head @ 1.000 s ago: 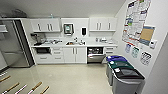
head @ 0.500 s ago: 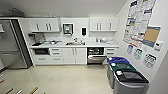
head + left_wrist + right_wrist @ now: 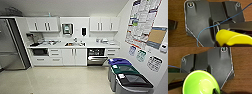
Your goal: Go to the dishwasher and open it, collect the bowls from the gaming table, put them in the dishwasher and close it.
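You have the stainless-steel built-in dishwasher [image 3: 96, 57] ahead, its door hanging partly open. The right end effector [image 3: 214, 91] grips a lime-green glossy bowl [image 3: 200, 82]; the left end effector [image 3: 218, 43] carries a yellow bowl [image 3: 233, 38], though you cannot tell its finger state.

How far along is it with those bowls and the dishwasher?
The dishwasher across the kitchen already stands open, its door dropped partway. A green bowl shows close up at the right wrist and a yellow bowl at the left wrist, so the collecting looks done, though the grip itself can't be made out. Left to do: loading both bowls and closing the door.
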{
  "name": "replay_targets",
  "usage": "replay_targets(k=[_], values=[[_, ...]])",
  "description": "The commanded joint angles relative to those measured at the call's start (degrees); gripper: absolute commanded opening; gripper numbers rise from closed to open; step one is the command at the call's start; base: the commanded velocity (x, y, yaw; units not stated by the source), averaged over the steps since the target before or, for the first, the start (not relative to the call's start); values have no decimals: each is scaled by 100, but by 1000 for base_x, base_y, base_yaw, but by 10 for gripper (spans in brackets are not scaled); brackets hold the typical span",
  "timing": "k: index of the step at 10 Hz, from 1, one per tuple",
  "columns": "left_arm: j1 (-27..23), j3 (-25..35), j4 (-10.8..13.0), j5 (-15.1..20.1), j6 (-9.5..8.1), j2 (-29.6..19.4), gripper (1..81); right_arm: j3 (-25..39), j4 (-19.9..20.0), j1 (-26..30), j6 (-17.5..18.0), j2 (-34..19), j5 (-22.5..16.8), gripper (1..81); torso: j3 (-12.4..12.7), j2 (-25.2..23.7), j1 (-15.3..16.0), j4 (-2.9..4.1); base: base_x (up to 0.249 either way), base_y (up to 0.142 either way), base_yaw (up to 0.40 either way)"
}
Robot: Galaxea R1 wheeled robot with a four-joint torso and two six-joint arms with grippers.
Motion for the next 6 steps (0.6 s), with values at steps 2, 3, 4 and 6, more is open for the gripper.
replay_targets(k=[2, 3, 4, 6], values=[[-283, 13, -14, 338, 43, -11, 10, 16, -52, 303, -27, -122, -339, 10, 0, 0, 0, 0, 169, 0, 0], [-283, 13, -14, 338, 43, -11, 10, 16, -52, 303, -36, -113, -339, 10, 0, 0, 0, 0, 169, 0, 0], [-283, 13, -14, 338, 43, -11, 10, 16, -52, 303, -36, -113, -339, 10, 0, 0, 0, 0, 169, 0, 0], [-283, 13, -14, 338, 43, -11, 10, 7, -70, 312, -36, -113, -339, 10, 0, 0, 0, 0, 169, 0, 0]])
